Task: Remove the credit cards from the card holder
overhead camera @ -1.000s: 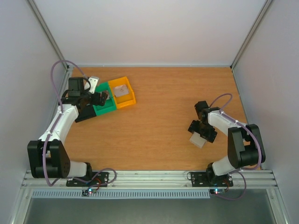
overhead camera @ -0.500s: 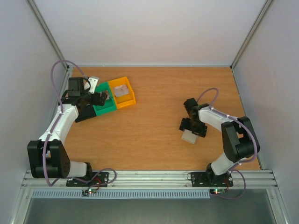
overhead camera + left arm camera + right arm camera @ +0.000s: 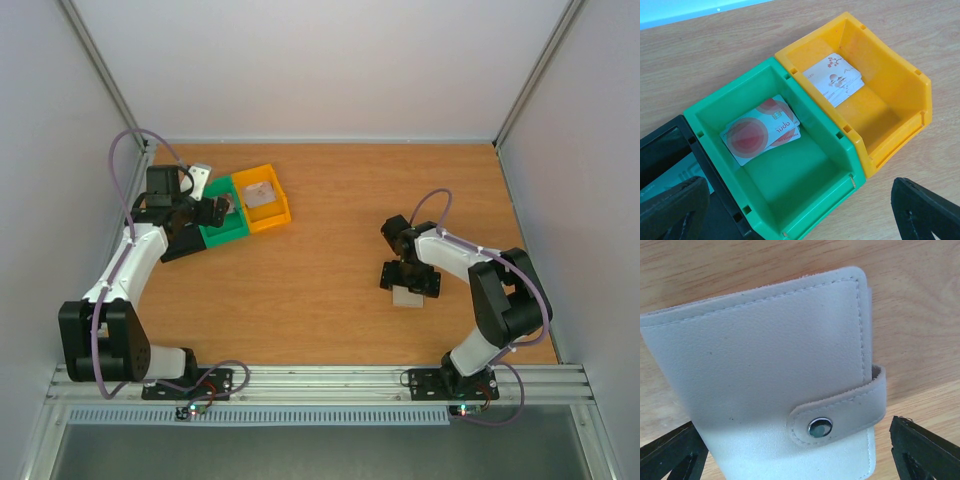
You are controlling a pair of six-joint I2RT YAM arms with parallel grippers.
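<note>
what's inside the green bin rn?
Green bin holds red-and-white cards, stacked, a second edge showing beneath the top one. How many lie under it is hidden.

This looks like a robot test lab, not a home. A bare wooden worktop (image 3: 330,200) fills the middle of the top view. Plain white walls (image 3: 300,60) stand close around it like a box, with thin metal posts in the upper left and upper right corners. Two robot arms, the left arm (image 3: 120,280) and the right arm (image 3: 490,290), are bolted to a silver metal rail (image 3: 320,383) along the bottom of the frame. Purple cables (image 3: 125,150) loop off the arms. Small plastic sorting bins, one green (image 3: 228,228) and one yellow (image 3: 272,210), sit at the upper left.
</note>
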